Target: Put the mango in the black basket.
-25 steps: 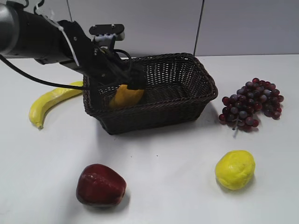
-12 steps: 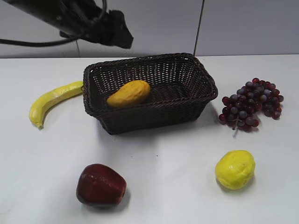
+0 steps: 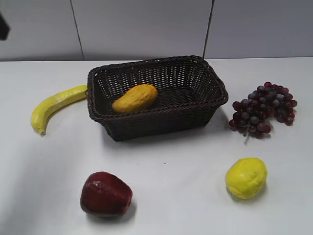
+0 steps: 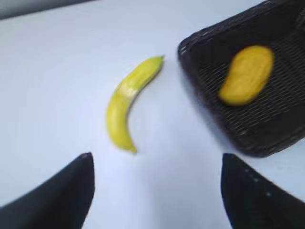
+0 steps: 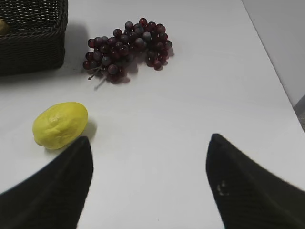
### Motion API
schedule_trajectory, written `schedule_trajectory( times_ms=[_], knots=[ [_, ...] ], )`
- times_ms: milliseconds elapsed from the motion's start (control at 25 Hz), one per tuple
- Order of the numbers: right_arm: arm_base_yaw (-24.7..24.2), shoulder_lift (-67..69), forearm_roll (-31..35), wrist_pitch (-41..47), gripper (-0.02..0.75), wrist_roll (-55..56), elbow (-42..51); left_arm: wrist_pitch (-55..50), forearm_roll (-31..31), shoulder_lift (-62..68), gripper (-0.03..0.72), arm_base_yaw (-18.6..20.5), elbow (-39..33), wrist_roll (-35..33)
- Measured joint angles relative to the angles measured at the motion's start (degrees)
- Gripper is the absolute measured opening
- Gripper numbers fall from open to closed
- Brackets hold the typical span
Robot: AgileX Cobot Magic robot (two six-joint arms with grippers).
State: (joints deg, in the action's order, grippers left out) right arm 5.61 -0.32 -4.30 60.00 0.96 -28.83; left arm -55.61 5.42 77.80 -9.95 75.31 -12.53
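Note:
The orange-yellow mango lies inside the black basket, at its left end. In the left wrist view the mango rests on the floor of the black basket. My left gripper is open and empty, high above the table to the left of the basket. My right gripper is open and empty over bare table right of the lemon-like fruit. Neither gripper shows in the exterior view apart from a dark scrap at its top left edge.
A yellow banana lies left of the basket, and shows in the left wrist view. Purple grapes lie to the basket's right. A round yellow fruit and a dark red apple lie nearer the front.
My left gripper let go of the mango in the basket, then rose and drew back to the upper left, out of the exterior view. The mango stays in the basket.

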Motion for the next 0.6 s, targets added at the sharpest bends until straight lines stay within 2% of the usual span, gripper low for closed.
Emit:
schedule_trajectory(
  times_ms=[120,200,600],
  knots=[
    [0.0,0.0,0.0,0.0,0.571,0.0,0.0,-2.4,-0.3,-3.2,0.605,5.6,-3.0,0.3],
    [0.0,0.0,0.0,0.0,0.571,0.0,0.0,-2.3,0.5,-6.8,0.601,7.4,-6.0,0.3],
    [0.0,0.0,0.0,0.0,0.571,0.0,0.0,3.2,1.2,-34.5,0.588,8.1,-30.4,0.4]
  ],
)
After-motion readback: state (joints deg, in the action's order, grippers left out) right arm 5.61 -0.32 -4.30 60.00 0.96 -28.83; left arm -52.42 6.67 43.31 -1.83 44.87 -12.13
